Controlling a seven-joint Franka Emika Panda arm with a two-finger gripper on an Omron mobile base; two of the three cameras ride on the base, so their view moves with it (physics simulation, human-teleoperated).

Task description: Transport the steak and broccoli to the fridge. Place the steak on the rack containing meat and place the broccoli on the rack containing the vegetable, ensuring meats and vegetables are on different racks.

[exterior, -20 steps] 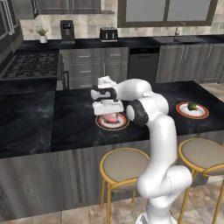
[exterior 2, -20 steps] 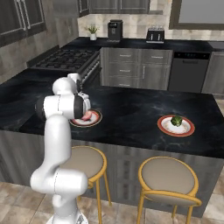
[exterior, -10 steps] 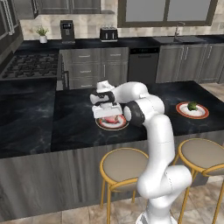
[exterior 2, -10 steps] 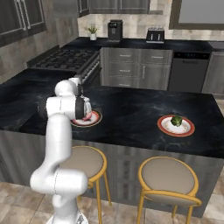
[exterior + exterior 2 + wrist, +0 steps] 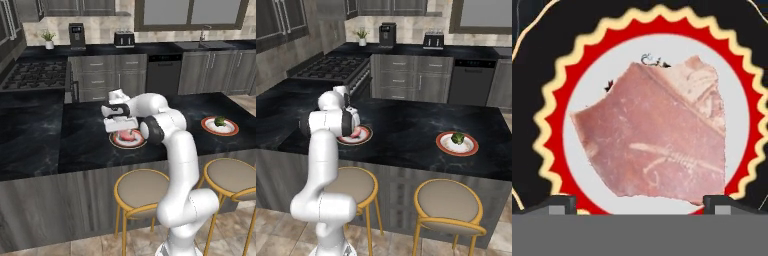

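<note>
gripper: fully open, empty, over steak at frame centre | steak: likely soft, limp, slick; thin slab on plate | grip: pinch across opposite edges

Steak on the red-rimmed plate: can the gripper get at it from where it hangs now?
Probably yes. The gripper hangs open right above the steak, which lies bare on its plate with nothing between.
</note>
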